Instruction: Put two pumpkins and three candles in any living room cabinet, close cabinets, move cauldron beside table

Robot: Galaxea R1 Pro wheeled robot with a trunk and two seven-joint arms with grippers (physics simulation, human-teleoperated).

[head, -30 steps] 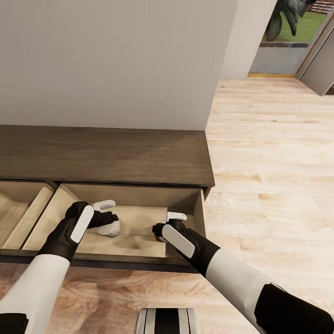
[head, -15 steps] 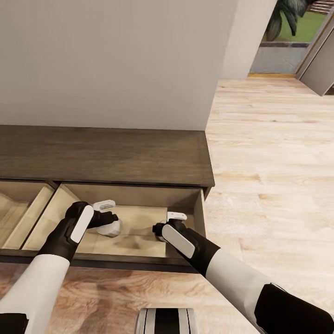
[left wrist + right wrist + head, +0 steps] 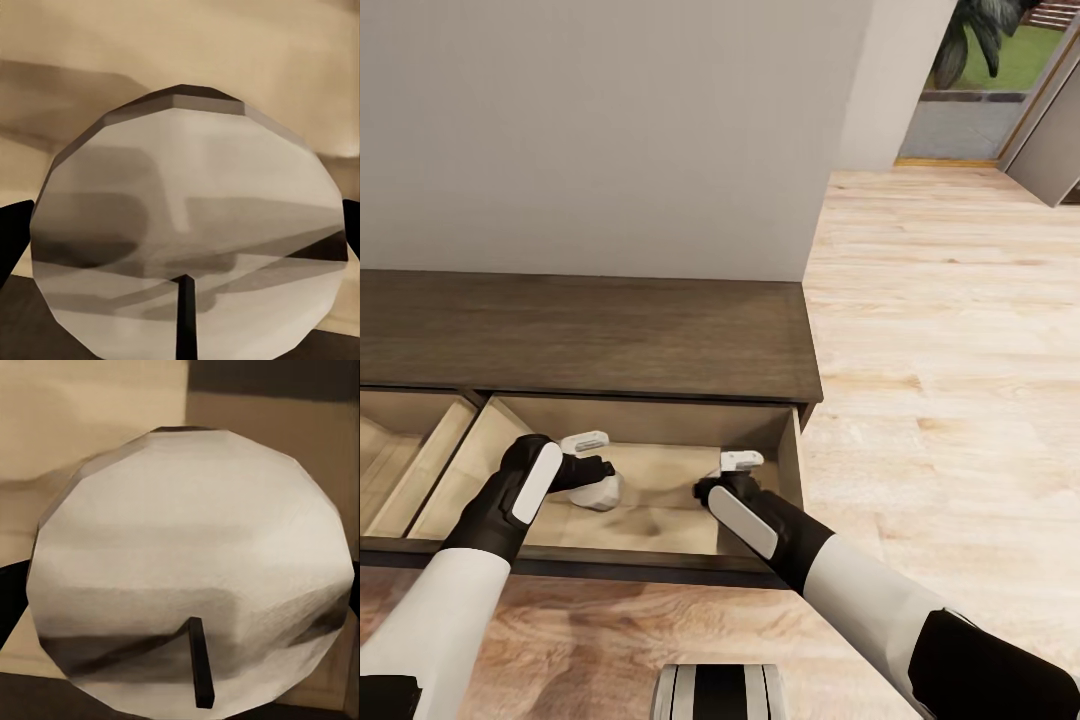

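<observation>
- A pale wall and light wood floor [image 3: 920, 330] surround the dark cabinet [image 3: 590, 335], whose right drawer [image 3: 660, 480] stands pulled open.
- The left gripper [image 3: 592, 462] reaches into the drawer, closed around a candle [image 3: 600, 492] that it mostly hides; in the left wrist view the candle top [image 3: 191, 240] sits between dark fingers [image 3: 13, 240].
- The right gripper [image 3: 732, 478] grips a second candle [image 3: 195, 577], almost wholly covered in the head view.
- A left drawer [image 3: 400, 470] is cut off.
</observation>
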